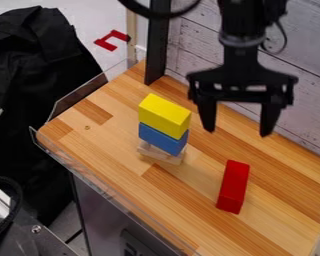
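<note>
Red block (233, 184) flat on counter (106, 147), midway between wall edge and clear-guarded edge, off stack. Three layers stacked: yellow block (164, 115) on blue block (163, 139) on wood base (164, 154). Gripper (237, 133) above counter, empty, fingers apart.

Yellow block (164, 115) atop blue block (163, 138)

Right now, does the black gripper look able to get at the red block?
Probably yes: the gripper hangs open over the table, nothing lies on the red block, and the yellow-topped stack stands apart from it.
</note>
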Controlling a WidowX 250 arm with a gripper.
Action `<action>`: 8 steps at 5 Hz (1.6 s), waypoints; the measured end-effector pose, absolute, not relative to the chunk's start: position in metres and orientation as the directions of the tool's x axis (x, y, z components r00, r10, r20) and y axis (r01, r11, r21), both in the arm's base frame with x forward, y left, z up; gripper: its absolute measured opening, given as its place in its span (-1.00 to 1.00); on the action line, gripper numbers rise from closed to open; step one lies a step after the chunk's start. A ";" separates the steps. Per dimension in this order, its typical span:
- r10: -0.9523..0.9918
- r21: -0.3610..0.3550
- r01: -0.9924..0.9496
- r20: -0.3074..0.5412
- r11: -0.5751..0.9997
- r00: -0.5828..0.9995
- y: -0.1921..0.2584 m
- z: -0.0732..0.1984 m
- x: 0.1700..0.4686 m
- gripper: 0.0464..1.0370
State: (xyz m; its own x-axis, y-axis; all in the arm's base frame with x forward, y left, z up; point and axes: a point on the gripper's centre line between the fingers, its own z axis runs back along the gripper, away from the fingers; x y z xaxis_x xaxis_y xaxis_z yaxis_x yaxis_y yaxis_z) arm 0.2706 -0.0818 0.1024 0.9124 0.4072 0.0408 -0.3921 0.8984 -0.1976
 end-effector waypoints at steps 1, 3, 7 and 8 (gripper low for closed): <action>0.419 -0.175 -0.403 0.062 0.898 0.906 -0.077 0.112 0.272 0.92; 0.480 -0.032 -0.479 0.068 0.877 0.875 -0.055 0.117 0.284 0.92; 0.430 -0.102 -0.426 0.021 0.899 0.903 -0.038 0.117 0.284 0.92; 0.429 -0.102 -0.424 0.022 0.900 0.903 -0.038 0.117 0.284 0.92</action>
State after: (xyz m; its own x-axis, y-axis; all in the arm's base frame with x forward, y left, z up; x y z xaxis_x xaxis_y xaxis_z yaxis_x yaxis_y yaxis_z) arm 0.2843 -0.0376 0.1166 0.9032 0.4286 0.0216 -0.4245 0.8997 -0.1016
